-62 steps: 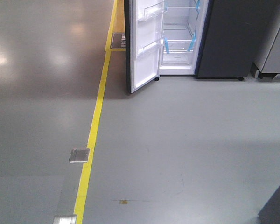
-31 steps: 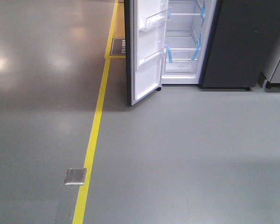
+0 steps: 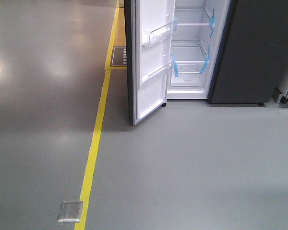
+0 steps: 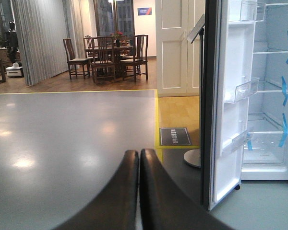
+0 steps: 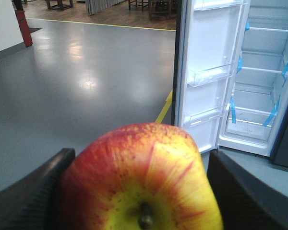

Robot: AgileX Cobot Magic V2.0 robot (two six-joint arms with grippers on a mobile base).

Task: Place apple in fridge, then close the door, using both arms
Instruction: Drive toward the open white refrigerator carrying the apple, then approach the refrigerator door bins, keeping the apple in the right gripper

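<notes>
red-and-yellow apple (image 5: 139, 163) sits clamped in the right gripper (image 5: 137, 191), stem dimple facing the wrist cam, well apart from the fridge (image 3: 188, 33). the door (image 3: 153, 62) stands wide open, clear bins (image 3: 159, 31) and blue-taped shelves (image 3: 189, 61) showing. left gripper (image 4: 138, 155) is closed up tight with nothing in it, over grey floor (image 3: 192, 163).

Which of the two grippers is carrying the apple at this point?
The right gripper: the apple sits clamped between its jaws. The left gripper is closed, jaws touching, with nothing held.
</notes>
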